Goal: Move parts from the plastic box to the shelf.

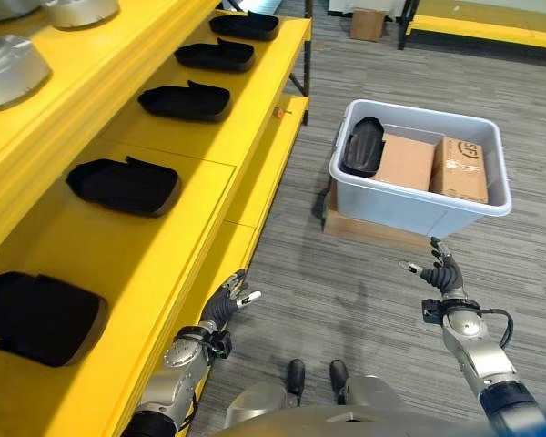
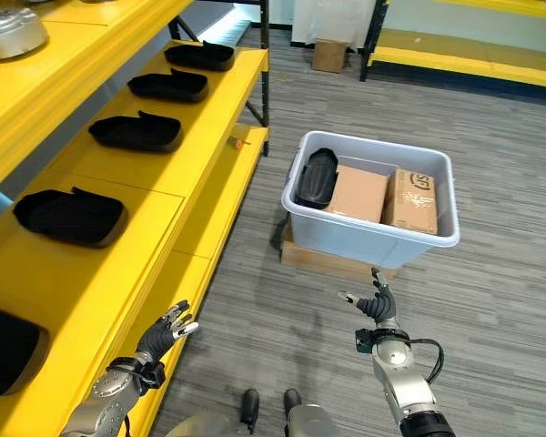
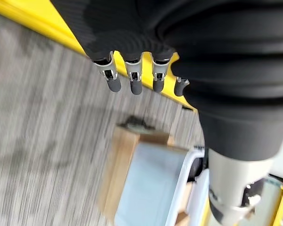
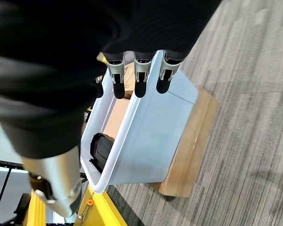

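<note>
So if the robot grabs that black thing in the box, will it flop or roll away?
Probably neither. The black part looks like moulded, stiff plastic, matching the ones lying flat on the yellow shelf. It leans upright against a cardboard box in the plastic box, so it may tip when nudged.

Grey striped carpet floor [image 1: 364, 273] stretches ahead of both hands. Far beyond them stands a small brown cardboard carton [image 1: 368, 23] on the floor, beside the dark metal legs of a second yellow rack [image 1: 487, 27] running along the back of the room. A pale wall [image 2: 341, 18] rises behind the carton.
</note>
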Robot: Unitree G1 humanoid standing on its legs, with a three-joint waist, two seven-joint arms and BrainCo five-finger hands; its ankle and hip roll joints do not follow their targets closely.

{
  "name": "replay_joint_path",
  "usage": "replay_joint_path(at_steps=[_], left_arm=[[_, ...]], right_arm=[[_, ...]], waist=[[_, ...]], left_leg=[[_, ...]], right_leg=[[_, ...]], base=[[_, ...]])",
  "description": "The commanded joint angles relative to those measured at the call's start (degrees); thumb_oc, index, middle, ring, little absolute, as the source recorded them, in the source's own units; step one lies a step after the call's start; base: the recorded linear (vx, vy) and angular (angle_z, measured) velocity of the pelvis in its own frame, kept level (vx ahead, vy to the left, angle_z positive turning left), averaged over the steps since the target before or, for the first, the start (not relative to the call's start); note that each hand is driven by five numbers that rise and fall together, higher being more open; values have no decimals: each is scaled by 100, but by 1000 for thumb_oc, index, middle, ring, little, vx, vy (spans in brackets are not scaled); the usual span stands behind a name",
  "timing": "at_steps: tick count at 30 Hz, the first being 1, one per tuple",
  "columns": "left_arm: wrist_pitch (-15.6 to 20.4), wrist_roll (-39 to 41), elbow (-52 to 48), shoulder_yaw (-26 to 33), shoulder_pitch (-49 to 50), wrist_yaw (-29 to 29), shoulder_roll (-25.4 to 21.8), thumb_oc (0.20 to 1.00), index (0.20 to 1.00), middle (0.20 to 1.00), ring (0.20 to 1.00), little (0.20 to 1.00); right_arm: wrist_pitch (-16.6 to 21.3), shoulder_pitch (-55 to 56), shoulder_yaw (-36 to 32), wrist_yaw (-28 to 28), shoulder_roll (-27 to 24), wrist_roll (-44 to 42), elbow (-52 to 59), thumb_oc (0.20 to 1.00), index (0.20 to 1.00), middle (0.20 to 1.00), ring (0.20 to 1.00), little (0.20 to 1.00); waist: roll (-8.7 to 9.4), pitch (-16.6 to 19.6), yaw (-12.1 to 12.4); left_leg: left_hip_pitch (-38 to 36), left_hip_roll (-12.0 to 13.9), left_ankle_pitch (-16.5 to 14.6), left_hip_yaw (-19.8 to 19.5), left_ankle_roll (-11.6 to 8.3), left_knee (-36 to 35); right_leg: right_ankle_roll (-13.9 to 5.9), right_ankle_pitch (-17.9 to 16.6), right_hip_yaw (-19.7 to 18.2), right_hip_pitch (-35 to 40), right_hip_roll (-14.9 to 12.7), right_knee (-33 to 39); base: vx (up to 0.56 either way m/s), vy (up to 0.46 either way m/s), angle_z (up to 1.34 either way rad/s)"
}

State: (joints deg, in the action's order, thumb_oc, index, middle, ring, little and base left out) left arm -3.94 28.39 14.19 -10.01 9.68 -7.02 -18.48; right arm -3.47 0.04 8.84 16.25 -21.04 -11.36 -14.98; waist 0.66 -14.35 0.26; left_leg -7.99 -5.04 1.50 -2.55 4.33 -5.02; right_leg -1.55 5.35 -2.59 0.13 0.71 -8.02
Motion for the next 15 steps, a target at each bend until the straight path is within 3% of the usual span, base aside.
replay_joint_path(at_steps=[1,3,6,8,9,15], left_arm=[[184,345,-301,127,204,73,-3,1000,1000,1000,1000,1000],[158,-136,-267,164,204,232,-144,1000,1000,1000,1000,1000],[367,-122,-69,265,214,705,-294,1000,1000,1000,1000,1000],[520,-108,-21,356,286,779,-303,1000,1000,1000,1000,1000],[544,-122,-48,375,354,774,-253,1000,1000,1000,1000,1000],[286,-270,-140,79,424,588,-97,1000,1000,1000,1000,1000]], right_arm=[[265,-246,74,-35,-50,90,169,1000,1000,1000,1000,1000],[242,-381,90,258,-29,-24,144,1000,1000,1000,1000,1000],[183,-528,110,529,118,-9,35,1000,1000,1000,1000,1000],[121,-537,72,516,135,-78,57,1000,1000,1000,1000,1000],[42,-484,46,768,123,-104,96,1000,1000,1000,1000,1000],[115,-336,-226,1016,-86,-78,20,1000,1000,1000,1000,1000]], waist=[[73,155,292],[160,188,396],[202,169,497],[309,203,560],[448,197,531],[407,153,322]], left_leg=[[266,112,-370,-136,-126,193],[205,264,-448,-90,-145,118],[72,574,-625,-14,-273,138],[131,700,-700,2,-313,212],[184,819,-775,3,-331,379],[76,975,-909,206,-419,685]], right_leg=[[-382,-253,600,395,-276,203],[-830,-958,567,355,-821,793],[-1051,-1599,621,81,-1281,1113],[-1091,-1590,654,104,-1268,1251],[-1043,-1263,626,189,-1059,1122],[-654,-526,764,319,-728,582]], base=[[91,-250,-99],[126,-468,-51],[154,-512,-15],[268,-730,-15],[311,-760,-5],[249,-347,-14]])
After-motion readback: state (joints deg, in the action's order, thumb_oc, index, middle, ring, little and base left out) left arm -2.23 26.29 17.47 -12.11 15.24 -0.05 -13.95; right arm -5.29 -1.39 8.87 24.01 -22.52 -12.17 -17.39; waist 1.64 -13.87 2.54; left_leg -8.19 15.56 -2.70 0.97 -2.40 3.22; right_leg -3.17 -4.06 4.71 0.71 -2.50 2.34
